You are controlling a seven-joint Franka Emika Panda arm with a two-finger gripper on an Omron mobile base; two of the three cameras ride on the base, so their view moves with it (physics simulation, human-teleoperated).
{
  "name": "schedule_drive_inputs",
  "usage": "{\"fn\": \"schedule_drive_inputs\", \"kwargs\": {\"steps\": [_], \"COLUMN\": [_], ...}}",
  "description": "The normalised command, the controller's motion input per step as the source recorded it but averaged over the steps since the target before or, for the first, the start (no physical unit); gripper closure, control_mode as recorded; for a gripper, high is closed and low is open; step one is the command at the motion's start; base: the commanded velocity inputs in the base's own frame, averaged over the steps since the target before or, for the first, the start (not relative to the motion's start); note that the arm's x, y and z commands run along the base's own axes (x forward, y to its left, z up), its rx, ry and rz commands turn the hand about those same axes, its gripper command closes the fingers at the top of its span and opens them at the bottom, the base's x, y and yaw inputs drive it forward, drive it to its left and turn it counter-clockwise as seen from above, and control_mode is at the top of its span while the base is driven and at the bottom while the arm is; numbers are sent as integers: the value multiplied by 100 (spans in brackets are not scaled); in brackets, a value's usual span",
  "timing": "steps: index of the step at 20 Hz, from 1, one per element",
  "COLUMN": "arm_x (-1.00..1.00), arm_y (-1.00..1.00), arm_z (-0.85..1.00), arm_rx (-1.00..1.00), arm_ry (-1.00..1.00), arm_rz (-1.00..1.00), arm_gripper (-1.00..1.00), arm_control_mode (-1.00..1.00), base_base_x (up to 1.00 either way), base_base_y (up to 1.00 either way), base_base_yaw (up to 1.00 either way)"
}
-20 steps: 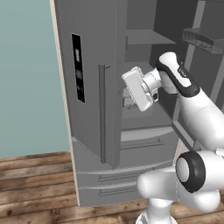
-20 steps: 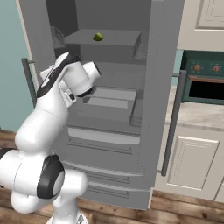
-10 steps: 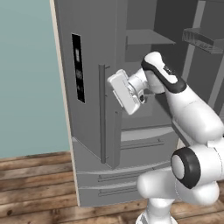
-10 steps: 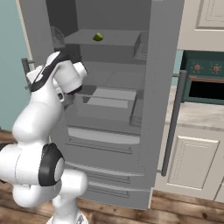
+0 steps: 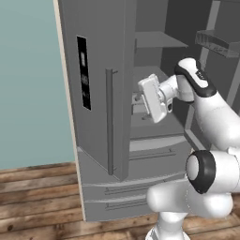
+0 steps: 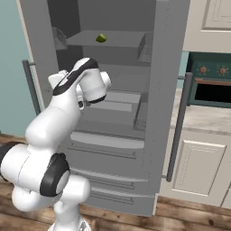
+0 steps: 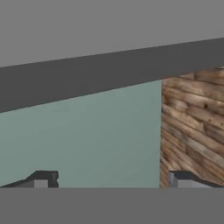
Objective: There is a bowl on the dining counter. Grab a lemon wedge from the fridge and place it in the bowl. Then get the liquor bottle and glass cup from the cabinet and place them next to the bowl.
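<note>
The grey fridge [image 5: 98,70] stands with both doors swung open. A small yellow-green lemon wedge [image 6: 101,38] lies on an upper shelf inside it. My gripper [image 5: 138,99] is at mid height just inside the fridge, beside the inner edge of the left door and well below the wedge. It points left toward that door. In the hand view my gripper [image 7: 111,181] is open with nothing between its fingertips [image 7: 43,179], and it faces a grey door edge, teal wall and wood floor. The bowl, liquor bottle and glass cup are out of view.
The open right door [image 6: 169,67] with its bar handle juts toward me. Door bins [image 5: 218,42] hang at the upper right. Right of the fridge stand a teal oven [image 6: 210,85], a cream base cabinet [image 6: 198,167] and a cream panelled upper cabinet [image 6: 216,18]. Drawers [image 6: 103,149] sit below.
The hand swung left toward the left door's edge, then came back to the right and deeper into the fridge opening. The jaws stayed open.
</note>
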Motion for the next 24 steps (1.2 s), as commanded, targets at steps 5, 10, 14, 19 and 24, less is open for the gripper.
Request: {"fn": "schedule_drive_inputs", "kwargs": {"steps": [5, 10, 14, 19, 24], "arm_x": [32, 67, 68, 28, -40], "arm_y": [-32, 1, 0, 5, 44], "arm_z": [0, 1, 6, 5, 0], "arm_rx": [10, 5, 3, 1, 0], "arm_ry": [1, 3, 6, 2, 0], "arm_rz": [0, 0, 0, 0, 7], "arm_gripper": [-100, -100, -100, -100, -100], "arm_control_mode": [-100, -100, -100, -100, -100], "base_base_x": [0, 0, 0, 0, 0], "base_base_y": [0, 0, 0, 0, 0], "base_base_yaw": [0, 0, 0, 0, 0]}}
